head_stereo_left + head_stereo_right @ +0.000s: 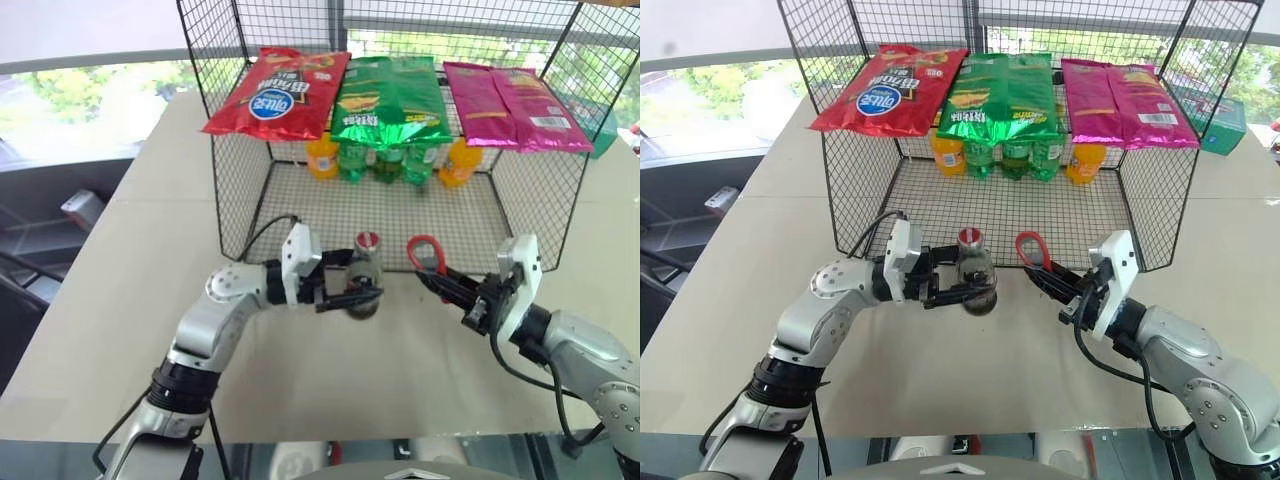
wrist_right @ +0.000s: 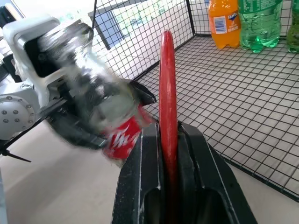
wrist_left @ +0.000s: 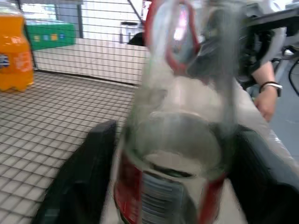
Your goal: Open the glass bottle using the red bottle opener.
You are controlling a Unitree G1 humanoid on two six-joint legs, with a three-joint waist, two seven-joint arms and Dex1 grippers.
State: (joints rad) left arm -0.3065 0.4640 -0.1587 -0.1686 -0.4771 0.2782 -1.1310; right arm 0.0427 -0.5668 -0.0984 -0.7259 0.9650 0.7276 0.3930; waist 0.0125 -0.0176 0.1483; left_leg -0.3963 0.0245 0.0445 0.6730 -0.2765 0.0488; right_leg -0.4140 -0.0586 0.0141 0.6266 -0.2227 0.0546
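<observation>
Right claw (image 2: 169, 140) pinches red bottle opener (image 2: 167, 88); left claw (image 1: 352, 292), spread wide, brackets glass bottle (image 1: 364, 275).

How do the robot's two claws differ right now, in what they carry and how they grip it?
The left tool has its fingers spread wide around the glass bottle; the right tool is clamped tight on the thin red bottle opener. The bottle is bulky, clear and capped, while the opener is flat with a ring head. Both are held above the table, in front of the wire basket.
</observation>
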